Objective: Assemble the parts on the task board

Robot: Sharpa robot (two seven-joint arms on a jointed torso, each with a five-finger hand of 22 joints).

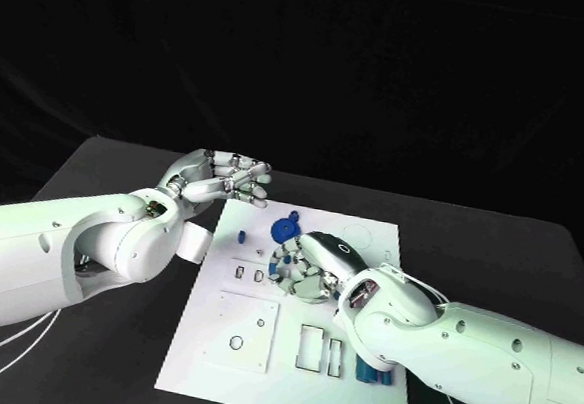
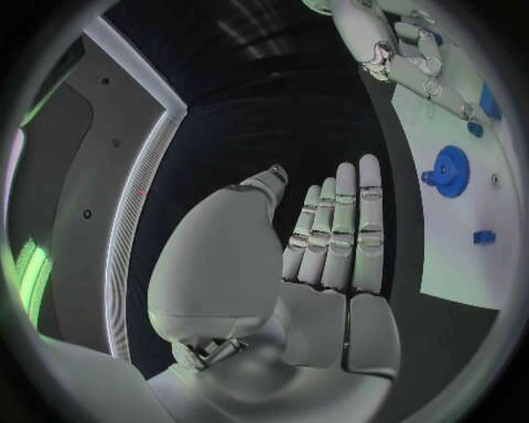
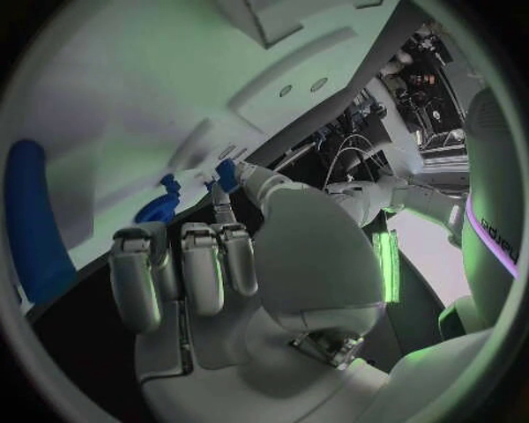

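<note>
Nearest me on the task board (image 1: 226, 370) lie blue cylinders (image 1: 374, 375) by the rectangular slots, and I keep my right hand (image 1: 316, 266) palm-down over the board's middle, pinching a small blue part (image 3: 227, 174) between thumb and fingertip, presumably to seat it; its own bulk hides the spot below. Beyond sits the blue gear (image 1: 284, 229), free; my left hand (image 1: 222, 181) hangs past the board's far left corner, fingers straight and together, grasping nothing, out of the way.

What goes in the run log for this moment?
left hand: off task board, holds nothing | right hand: over board, pinches small blue part | blue gear: on board
</note>
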